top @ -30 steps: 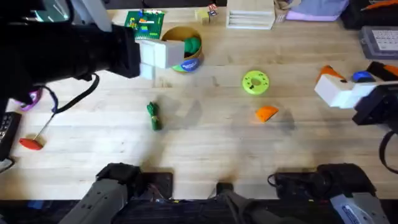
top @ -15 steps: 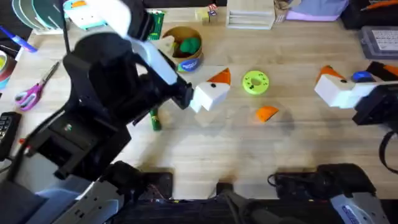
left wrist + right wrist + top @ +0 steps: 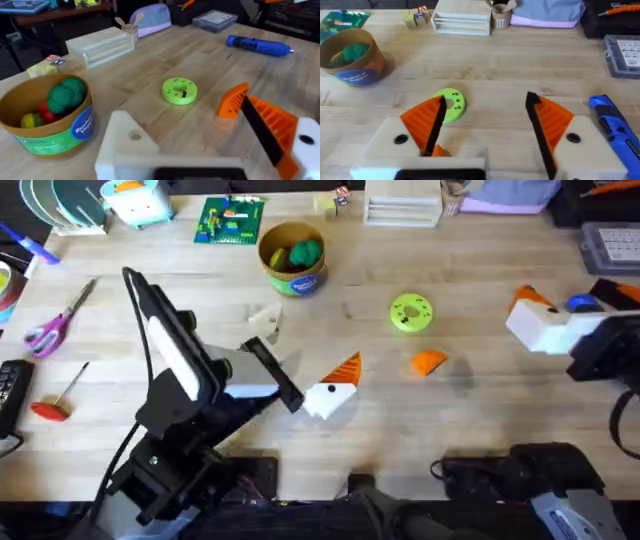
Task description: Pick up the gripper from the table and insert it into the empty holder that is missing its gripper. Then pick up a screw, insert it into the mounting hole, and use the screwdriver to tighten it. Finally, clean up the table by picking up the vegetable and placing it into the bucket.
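While the left gripper (image 3: 335,385) hangs apparently released, right gripper (image 3: 485,125) spread, bucket (image 3: 291,257) beyond.

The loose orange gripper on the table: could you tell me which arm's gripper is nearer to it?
Left. The left gripper sits just beside the orange gripper; the right gripper is farther off, toward the table's right edge.

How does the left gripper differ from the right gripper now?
The left gripper has one orange tip and one bare white holder; the right gripper has orange tips on both sides. The left gripper is over the table's middle, the right gripper at its right edge. Both are open.
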Controlling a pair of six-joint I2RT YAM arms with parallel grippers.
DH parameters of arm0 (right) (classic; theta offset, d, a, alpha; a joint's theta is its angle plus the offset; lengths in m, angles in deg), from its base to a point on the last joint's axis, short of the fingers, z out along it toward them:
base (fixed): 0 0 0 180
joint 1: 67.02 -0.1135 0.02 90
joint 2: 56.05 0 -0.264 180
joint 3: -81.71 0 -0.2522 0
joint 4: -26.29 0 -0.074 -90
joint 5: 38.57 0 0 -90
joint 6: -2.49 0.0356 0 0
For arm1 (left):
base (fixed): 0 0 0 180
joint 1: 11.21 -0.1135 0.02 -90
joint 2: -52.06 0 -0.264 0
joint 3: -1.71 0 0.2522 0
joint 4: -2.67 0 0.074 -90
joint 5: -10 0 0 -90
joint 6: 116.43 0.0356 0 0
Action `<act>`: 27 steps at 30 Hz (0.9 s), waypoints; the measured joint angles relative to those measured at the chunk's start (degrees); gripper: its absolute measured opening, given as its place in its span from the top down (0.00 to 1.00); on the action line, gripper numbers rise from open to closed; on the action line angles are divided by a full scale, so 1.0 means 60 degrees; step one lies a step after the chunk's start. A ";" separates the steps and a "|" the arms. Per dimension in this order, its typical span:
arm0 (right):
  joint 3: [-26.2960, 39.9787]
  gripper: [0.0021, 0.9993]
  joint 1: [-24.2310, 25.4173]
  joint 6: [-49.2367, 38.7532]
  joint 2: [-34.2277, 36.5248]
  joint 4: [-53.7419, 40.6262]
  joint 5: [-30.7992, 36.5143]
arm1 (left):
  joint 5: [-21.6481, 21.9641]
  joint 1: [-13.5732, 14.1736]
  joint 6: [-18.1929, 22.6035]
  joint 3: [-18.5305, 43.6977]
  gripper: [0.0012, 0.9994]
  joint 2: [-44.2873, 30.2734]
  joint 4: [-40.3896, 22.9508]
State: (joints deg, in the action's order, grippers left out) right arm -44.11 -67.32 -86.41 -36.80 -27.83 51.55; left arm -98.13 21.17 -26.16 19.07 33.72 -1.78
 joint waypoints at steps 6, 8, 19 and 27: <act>0.0000 0.01 0.0000 0.0000 0.0000 -0.0003 0.0000 | 0.0002 0.0015 -0.0151 -0.0544 0.01 0.1437 -0.0644; 0.0000 0.01 0.0000 0.0000 -0.0004 -0.0001 0.0000 | 0.0015 0.0043 -0.0175 -0.0547 0.01 0.1784 -0.1017; 0.0000 0.01 0.0000 0.0000 -0.0004 0.0000 0.0000 | 0.0035 0.0408 -0.0211 -0.0544 0.01 0.3015 -0.2090; 0.0000 0.01 0.0000 0.0000 -0.0004 -0.0003 0.0000 | 0.0030 0.0565 -0.0215 -0.0544 0.01 0.3015 -0.2092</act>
State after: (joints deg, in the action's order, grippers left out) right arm -44.11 -67.32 -86.41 -36.82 -27.85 51.55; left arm -97.95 24.56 -27.45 15.81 51.81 -14.33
